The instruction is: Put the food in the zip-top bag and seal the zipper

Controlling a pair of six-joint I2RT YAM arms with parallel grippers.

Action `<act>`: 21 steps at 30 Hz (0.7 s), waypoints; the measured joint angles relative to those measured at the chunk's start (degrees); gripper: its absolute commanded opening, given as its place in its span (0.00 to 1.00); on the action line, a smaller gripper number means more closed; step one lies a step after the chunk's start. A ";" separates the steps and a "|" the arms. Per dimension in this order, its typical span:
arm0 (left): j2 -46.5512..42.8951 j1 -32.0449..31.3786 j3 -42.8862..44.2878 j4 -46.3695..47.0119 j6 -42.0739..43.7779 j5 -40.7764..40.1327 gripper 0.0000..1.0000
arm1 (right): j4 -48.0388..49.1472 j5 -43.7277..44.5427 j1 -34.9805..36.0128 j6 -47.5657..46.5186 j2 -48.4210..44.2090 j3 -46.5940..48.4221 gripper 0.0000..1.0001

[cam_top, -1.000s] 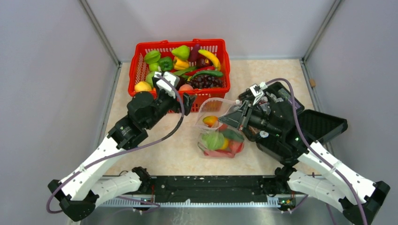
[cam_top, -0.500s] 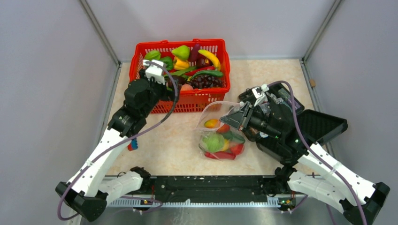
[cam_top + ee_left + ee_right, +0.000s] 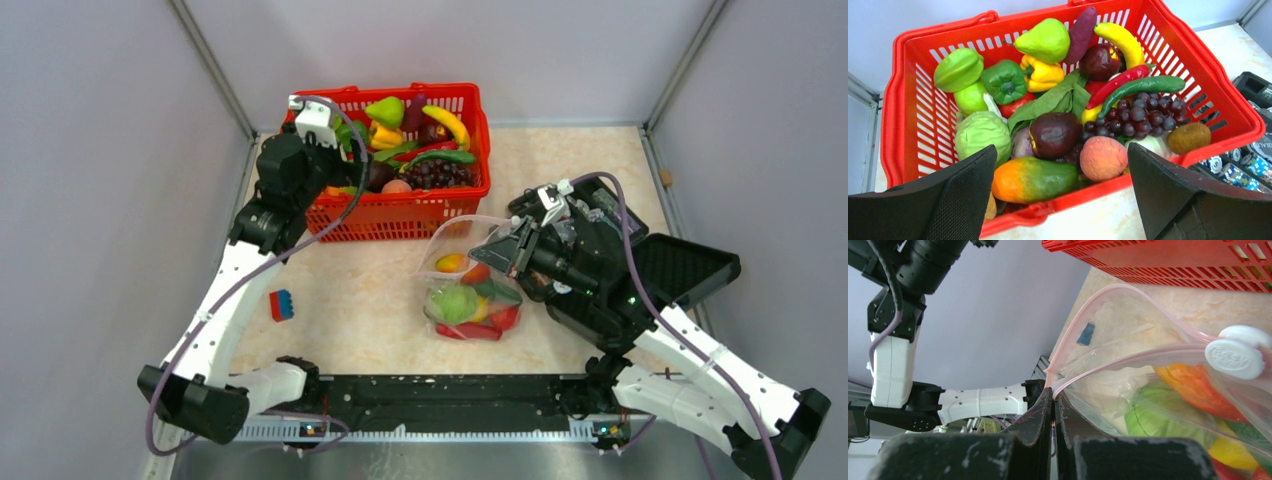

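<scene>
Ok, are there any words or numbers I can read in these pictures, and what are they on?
White slider on the zip-top bag: raised letters, too blurred to read.
Round disc in the black case: print cut off at the picture's edge, unreadable.
No other writing shows.

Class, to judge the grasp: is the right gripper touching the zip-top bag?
Touching. The right wrist view shows the right gripper shut on the zip-top bag, with the bag's pink edge pinched between the fingertips.
</scene>
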 measured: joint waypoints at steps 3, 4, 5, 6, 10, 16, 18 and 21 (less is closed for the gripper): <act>3.76 2.16 2.78 -0.17 -0.02 3.02 0.99 | 0.00 0.07 0.00 0.00 0.17 0.00 0.00; 5.07 2.62 3.63 -0.33 0.00 4.00 0.99 | 0.00 0.13 0.00 0.00 0.26 0.00 0.00; 6.56 3.04 4.83 -1.11 0.00 5.25 0.99 | -0.04 0.17 0.00 0.00 0.35 0.00 0.00; 8.15 3.30 6.19 -1.79 0.02 6.54 0.99 | -0.11 0.20 0.00 0.00 0.37 0.00 0.00; 14.43 3.50 12.31 -5.64 0.31 11.98 0.99 | -0.39 0.61 0.00 -0.02 0.37 0.00 0.00; 19.69 3.48 14.49 -7.48 -0.26 17.14 0.99 | -0.83 0.94 0.00 -0.04 1.25 0.09 0.00; 20.59 3.48 14.49 -7.43 -0.52 18.08 0.99 | -0.85 1.03 0.00 -0.04 1.68 0.09 0.00; 21.31 3.48 14.49 -6.93 -0.74 18.36 0.99 | -0.94 1.07 0.00 -0.04 1.88 0.09 0.00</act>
